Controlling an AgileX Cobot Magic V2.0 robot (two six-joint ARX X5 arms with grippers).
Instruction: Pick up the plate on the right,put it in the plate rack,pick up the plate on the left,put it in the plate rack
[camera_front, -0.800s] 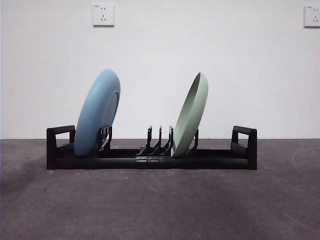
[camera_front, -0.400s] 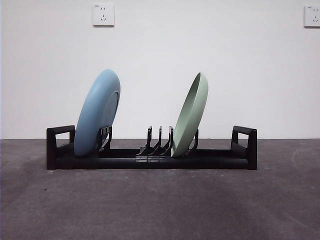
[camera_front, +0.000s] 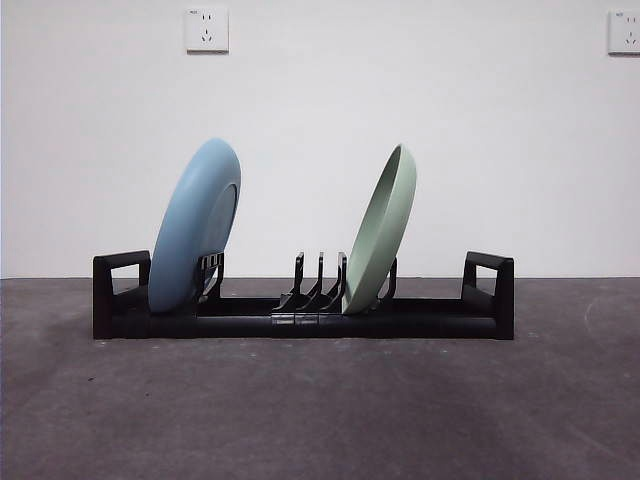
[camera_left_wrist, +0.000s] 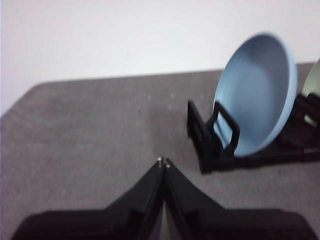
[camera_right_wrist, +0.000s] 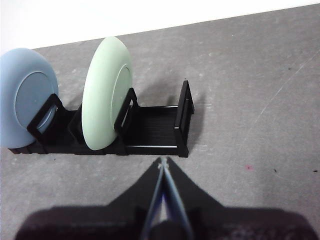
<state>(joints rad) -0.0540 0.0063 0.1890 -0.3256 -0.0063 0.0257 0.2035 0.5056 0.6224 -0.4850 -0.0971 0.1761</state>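
Note:
The long black plate rack (camera_front: 300, 310) stands across the dark table. A blue plate (camera_front: 195, 225) leans upright in its left end and a pale green plate (camera_front: 382, 228) leans in the prongs right of the middle. Neither arm shows in the front view. My left gripper (camera_left_wrist: 163, 161) is shut with nothing in it, back from the rack's left end (camera_left_wrist: 210, 142) and the blue plate (camera_left_wrist: 257, 92). My right gripper (camera_right_wrist: 163, 161) is shut and holds nothing, a short way off the rack's right end (camera_right_wrist: 184, 120), with the green plate (camera_right_wrist: 105, 92) and blue plate (camera_right_wrist: 25, 97) beyond.
A white wall with two sockets (camera_front: 206, 29) rises behind the table. The dark grey tabletop (camera_front: 320, 410) stretches in front of the rack, and its far left edge (camera_left_wrist: 20, 100) shows in the left wrist view.
A faint shadow on the table's left side has faded. Rack and plates have not moved.

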